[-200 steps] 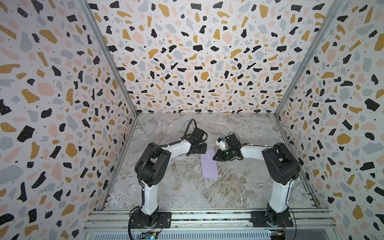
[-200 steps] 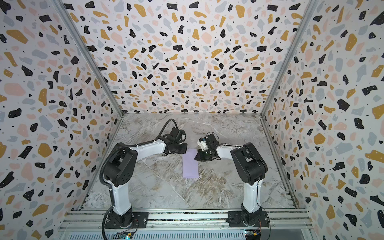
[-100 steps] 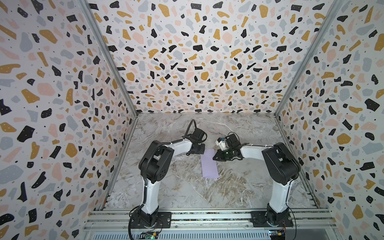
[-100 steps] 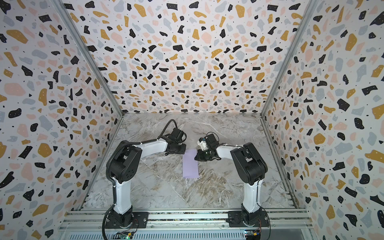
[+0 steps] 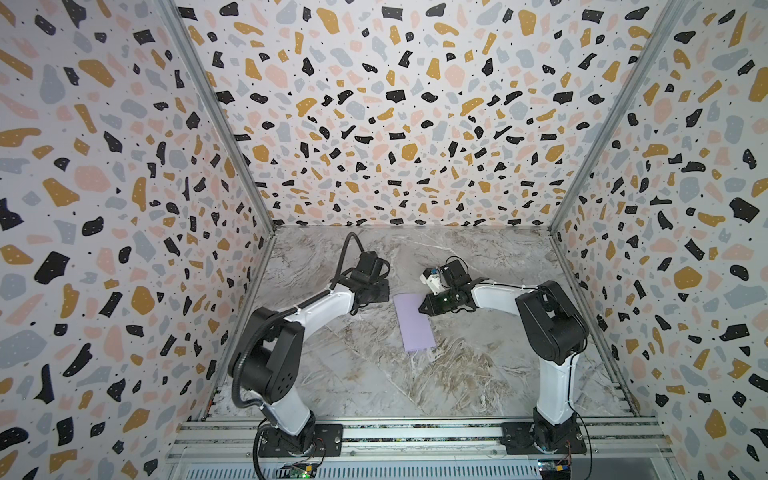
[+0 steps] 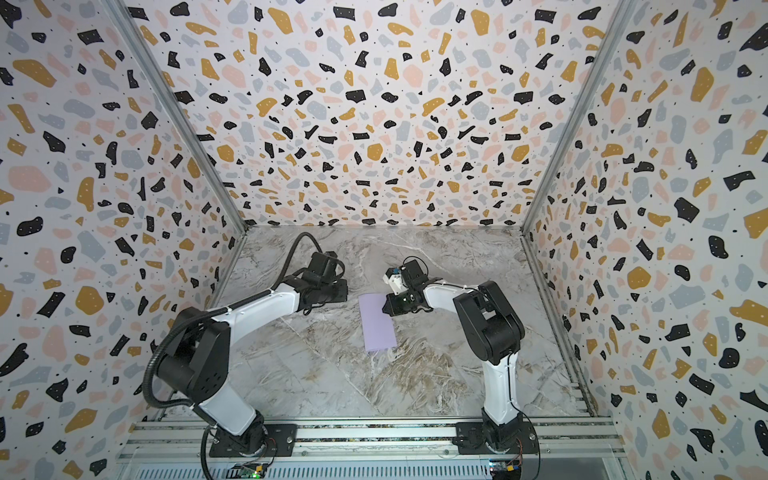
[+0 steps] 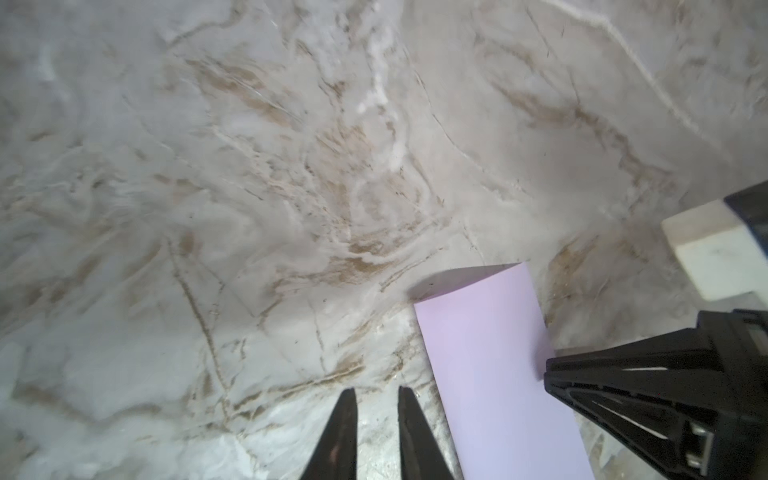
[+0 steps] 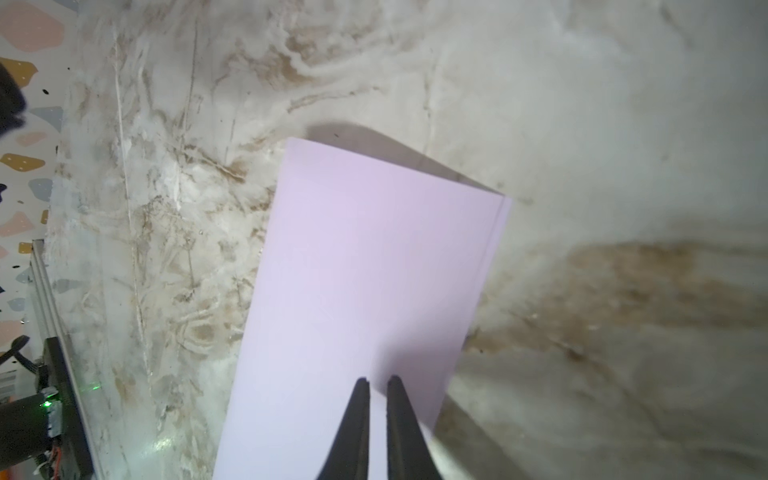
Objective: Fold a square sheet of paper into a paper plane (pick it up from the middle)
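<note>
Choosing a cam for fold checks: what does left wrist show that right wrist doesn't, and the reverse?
Only left wrist: the left gripper, fingers apart over bare table beside the paper, and the right gripper from outside, tip at the paper's edge.
Only right wrist: the paper's two layers offset along one edge, the right gripper's nearly closed fingertips above it, a strip of wall and rail.
Both: the folded lilac paper, one end lifted with a shadow under it, on the marble table.

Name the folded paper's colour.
The thin folded paper sheet is pale lilac; the right wrist view shows it best.
</note>
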{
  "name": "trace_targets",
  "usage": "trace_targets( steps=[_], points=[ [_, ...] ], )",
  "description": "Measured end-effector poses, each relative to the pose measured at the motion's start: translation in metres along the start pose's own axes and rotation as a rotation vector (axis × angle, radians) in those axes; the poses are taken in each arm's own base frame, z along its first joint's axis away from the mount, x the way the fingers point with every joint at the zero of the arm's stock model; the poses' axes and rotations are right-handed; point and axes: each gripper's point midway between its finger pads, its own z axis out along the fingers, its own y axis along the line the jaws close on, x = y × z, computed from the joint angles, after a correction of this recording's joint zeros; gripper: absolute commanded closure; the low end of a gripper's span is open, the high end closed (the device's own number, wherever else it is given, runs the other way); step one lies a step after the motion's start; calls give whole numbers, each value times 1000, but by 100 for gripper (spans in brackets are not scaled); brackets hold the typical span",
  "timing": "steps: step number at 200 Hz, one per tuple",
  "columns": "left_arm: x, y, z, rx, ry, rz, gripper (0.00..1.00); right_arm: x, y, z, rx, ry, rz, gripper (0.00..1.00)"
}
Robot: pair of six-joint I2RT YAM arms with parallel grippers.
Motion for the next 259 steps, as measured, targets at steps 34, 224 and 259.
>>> trace_targets(
  steps=[34, 224, 259],
  points=[
    [6, 40, -14, -5, -29, -139, 57, -14, 22, -11, 65, -37, -93, 82],
    [15, 14, -18, 340, -21, -259, 62, 57, 66, 26, 143, 169, -366, 84],
    [33, -23, -3, 447, 51, -232, 77, 64, 69, 24, 110, 162, -372, 85]
  ],
)
